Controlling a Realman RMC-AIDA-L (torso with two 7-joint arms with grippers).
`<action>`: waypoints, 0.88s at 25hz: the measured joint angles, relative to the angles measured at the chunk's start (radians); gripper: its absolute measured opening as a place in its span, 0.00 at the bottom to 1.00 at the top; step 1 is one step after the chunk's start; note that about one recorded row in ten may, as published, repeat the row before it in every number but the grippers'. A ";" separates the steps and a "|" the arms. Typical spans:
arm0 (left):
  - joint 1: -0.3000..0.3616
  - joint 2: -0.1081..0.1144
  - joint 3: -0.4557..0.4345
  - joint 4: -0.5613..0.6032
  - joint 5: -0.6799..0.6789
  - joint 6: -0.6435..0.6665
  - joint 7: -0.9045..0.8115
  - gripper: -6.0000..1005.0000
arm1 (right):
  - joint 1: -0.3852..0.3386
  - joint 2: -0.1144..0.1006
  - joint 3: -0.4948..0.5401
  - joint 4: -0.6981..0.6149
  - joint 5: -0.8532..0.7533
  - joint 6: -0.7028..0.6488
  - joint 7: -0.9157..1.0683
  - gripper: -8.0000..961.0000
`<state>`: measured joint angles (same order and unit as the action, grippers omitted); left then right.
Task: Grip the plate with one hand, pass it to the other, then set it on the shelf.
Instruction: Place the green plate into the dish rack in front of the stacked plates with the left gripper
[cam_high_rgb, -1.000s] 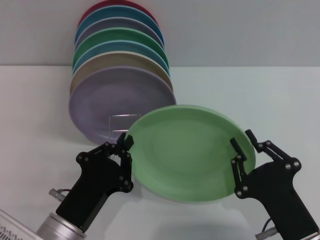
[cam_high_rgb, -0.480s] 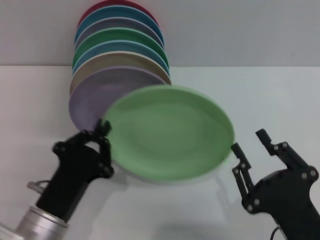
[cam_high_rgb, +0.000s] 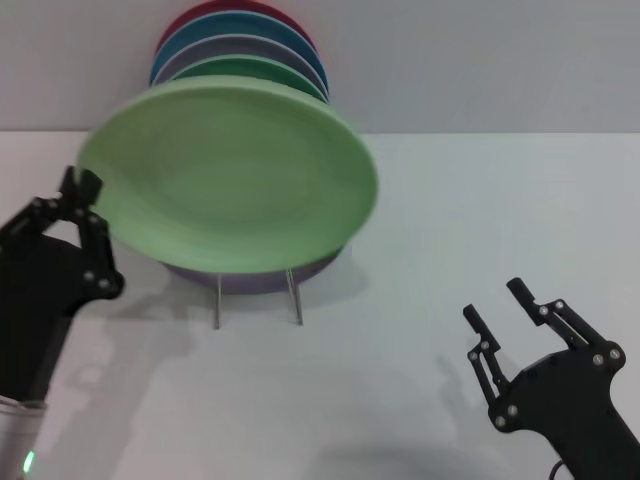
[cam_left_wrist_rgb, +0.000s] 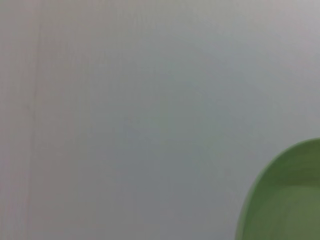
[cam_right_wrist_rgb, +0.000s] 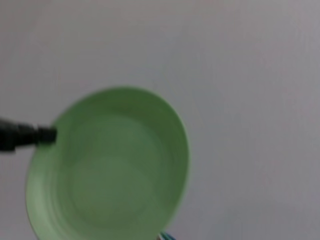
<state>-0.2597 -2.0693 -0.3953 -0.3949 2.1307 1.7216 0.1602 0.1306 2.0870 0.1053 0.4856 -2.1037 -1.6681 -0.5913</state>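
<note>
Both arms are finished in matte black, and each ends in a tool built from jointed black linkage bars pinned with small silver screws. The left tool (cam_high_rgb: 78, 190) is carried on a silver-grey cylindrical wrist section, on which a small green light is seen. The right tool (cam_high_rgb: 492, 302) has two slim fingers (cam_high_rgb: 520, 292).

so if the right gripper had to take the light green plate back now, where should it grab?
Probably the rim on the plate's right edge, coming from the right. The plate is tilted, face toward the camera, with that edge free, while the left gripper holds the opposite rim. The open right gripper sits low right.
</note>
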 joint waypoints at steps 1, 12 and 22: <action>-0.009 0.000 -0.010 0.019 0.001 0.002 0.005 0.04 | 0.002 0.000 0.000 -0.003 0.010 0.008 0.000 0.40; -0.072 -0.002 -0.022 0.118 0.001 -0.007 0.209 0.04 | 0.039 0.001 0.006 -0.041 0.076 0.073 0.002 0.40; -0.085 -0.001 -0.014 0.148 0.003 -0.037 0.265 0.05 | 0.050 0.001 0.067 -0.068 0.077 0.118 -0.005 0.40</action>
<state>-0.3448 -2.0705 -0.4095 -0.2466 2.1333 1.6847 0.4250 0.1802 2.0882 0.1723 0.4180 -2.0263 -1.5499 -0.5960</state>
